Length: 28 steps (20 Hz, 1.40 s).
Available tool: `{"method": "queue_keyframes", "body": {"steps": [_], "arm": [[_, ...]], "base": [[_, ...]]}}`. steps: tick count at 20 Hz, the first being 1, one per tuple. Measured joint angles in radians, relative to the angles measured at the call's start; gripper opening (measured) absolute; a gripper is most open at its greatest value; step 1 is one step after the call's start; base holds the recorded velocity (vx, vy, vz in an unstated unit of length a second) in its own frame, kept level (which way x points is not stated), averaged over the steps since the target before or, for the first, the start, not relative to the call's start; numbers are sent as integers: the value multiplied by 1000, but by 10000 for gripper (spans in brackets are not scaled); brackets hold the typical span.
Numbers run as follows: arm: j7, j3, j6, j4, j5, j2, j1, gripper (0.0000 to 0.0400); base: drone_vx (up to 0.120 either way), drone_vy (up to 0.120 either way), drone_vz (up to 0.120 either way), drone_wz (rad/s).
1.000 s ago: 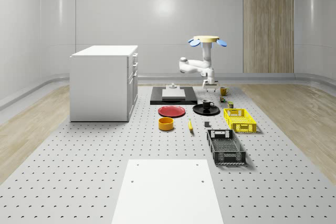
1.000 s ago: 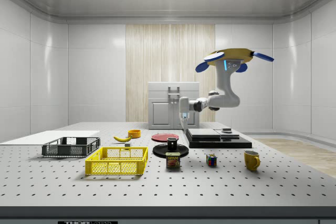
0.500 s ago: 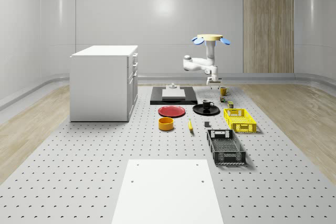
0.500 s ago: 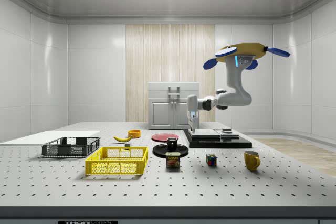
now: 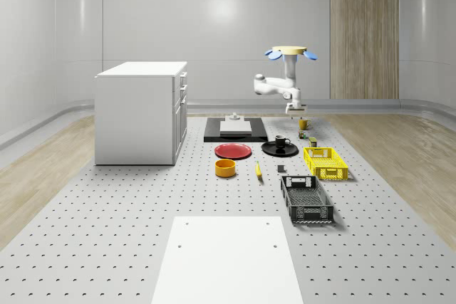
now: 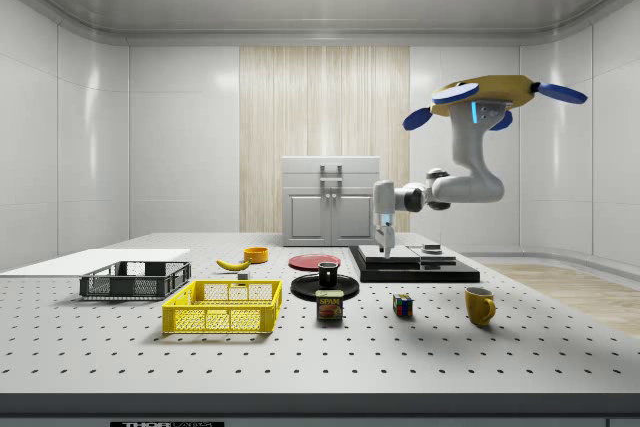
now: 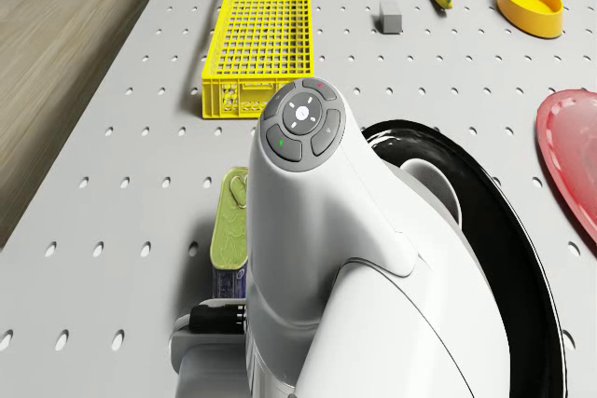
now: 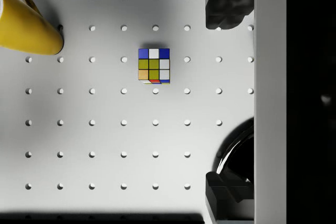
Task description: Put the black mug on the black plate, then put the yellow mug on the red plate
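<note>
Comparing with a second ago, we see the hovering blue-rotor drone (image 6: 497, 97) has carried our empty, spread two-finger gripper (image 6: 384, 243) away from the glossy black mug (image 6: 328, 272), which sits on the round black plate (image 6: 304, 289). We judge step one done. The gripper hangs above the multicoloured puzzle cube (image 8: 154, 66), near the yellow mug (image 6: 480, 305); the flat red plate (image 5: 234, 151) waits.

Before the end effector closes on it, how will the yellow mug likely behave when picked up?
The yellow mug stands upright on the table, so it probably won't roll, though a high push might tip it. It looks rigid and glossy, so the open end effector, hanging under the hovering drone nearby, could slip on its curved wall.
</note>
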Motion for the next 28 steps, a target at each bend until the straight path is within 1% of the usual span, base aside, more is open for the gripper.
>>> {"method": "queue_keyframes", "body": {"steps": [7,12,15,20,24,28], "arm": [[0,0,1,0,0,-1,0,400],[0,0,1,0,0,-1,0,400],[0,0,1,0,0,-1,0,400],[0,0,1,0,1,-1,0,400],[0,0,1,0,1,-2,0,400],[0,0,2,0,1,-2,0,400]], "base": [[-120,114,0,0],[-120,0,0,0],[-120,67,0,0],[-120,0,0,0],[-120,0,-100,0],[-120,0,0,0]]}}
